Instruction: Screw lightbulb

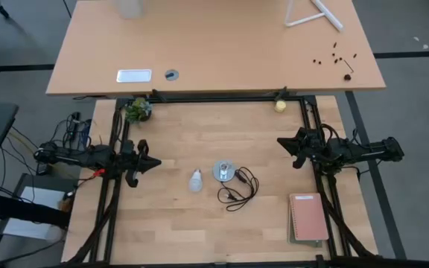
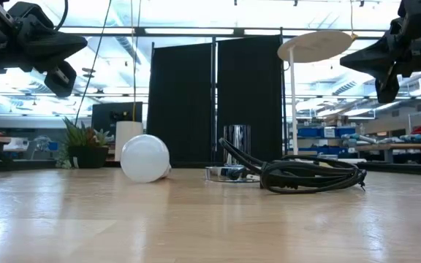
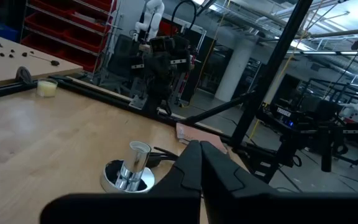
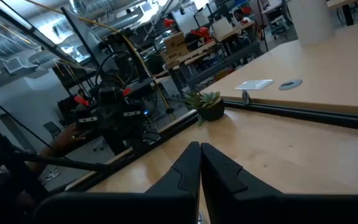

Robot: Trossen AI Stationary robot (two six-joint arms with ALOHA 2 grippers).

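Lightbulb (image 1: 195, 179) lies on its side on the bench (image 1: 170, 223), just beside the socket (image 1: 223, 170), untouched. Left gripper (image 1: 152, 163) and right gripper (image 1: 283, 141) hang well apart from the socket, fingers closed, empty. Open one first, grasp the frosted head, leave the thread clear.

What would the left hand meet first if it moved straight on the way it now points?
Probably the silver socket: the shut left hand points across the table toward it. The lightbulb lies slightly off that line. The hand hangs above the table, so it may pass over both.
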